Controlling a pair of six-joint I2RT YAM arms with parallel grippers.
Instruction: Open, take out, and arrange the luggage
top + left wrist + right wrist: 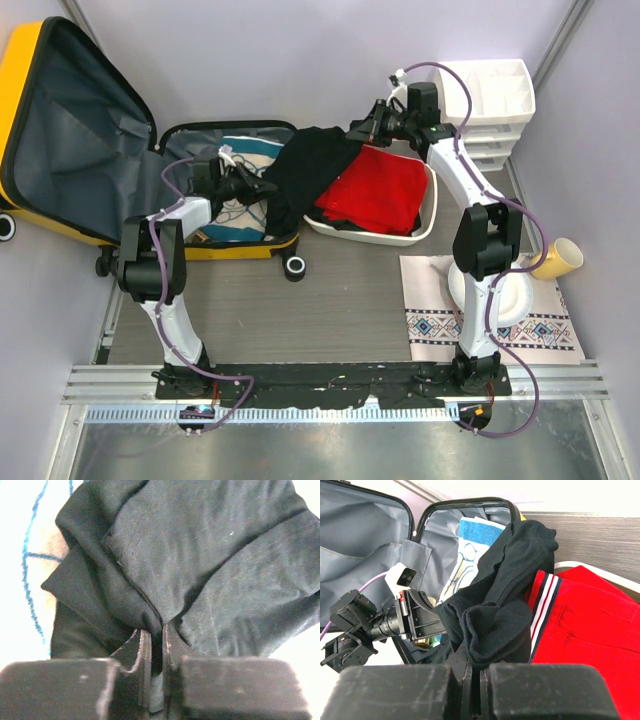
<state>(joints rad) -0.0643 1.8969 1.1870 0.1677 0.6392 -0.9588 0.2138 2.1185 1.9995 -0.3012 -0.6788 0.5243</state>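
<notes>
The yellow luggage (pixel 22 90) lies open at the left, its grey-lined lid (pixel 360 540) leaning up. A blue-and-white towel (pixel 245 160) rests in the lower half. A black garment (pixel 310 165) stretches from the suitcase across to the white basin (pixel 425 225). My left gripper (pixel 262 186) is over the suitcase, its jaws closed on a fold of that black garment (pixel 200 555). At the garment's other end, above the basin's far side, my right gripper (pixel 358 130) is shut on the bunched black cloth (pixel 505 595).
A red garment (pixel 380 190) with a striped band fills the basin. A white drawer organizer (pixel 490 100) stands at the back right. At the right, a patterned mat (pixel 550 335) carries a white dish (pixel 520 300), with a yellow cup (pixel 560 258) beside it.
</notes>
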